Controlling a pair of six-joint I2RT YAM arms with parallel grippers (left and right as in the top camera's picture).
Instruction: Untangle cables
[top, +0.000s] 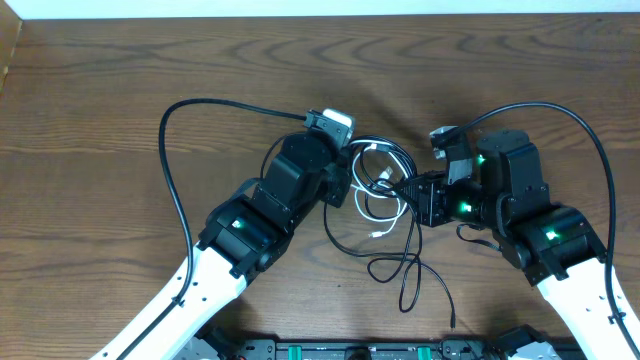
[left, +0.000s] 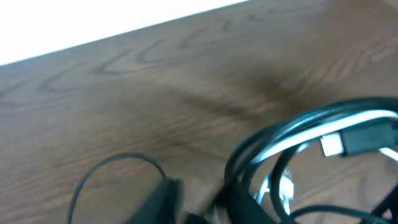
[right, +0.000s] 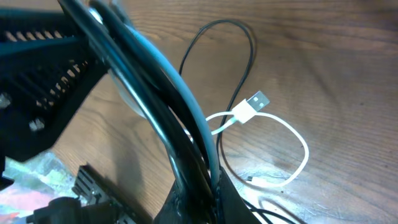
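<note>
The left gripper (top: 352, 183) is at the tangle's left side; blur hides its jaws, so I cannot tell their state. The cables (top: 385, 185) lie bunched between both grippers. The right gripper (top: 411, 192) is clamped on the cables, probably anchoring them for separation.

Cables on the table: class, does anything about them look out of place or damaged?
Yes: the cables form one snarl in the middle of the table, the white cord looped among the black ones, loose black tails trailing. No damage is visible.

Dark wood-grain table (top: 100, 80), white strip (top: 300, 8) along its far edge
</note>
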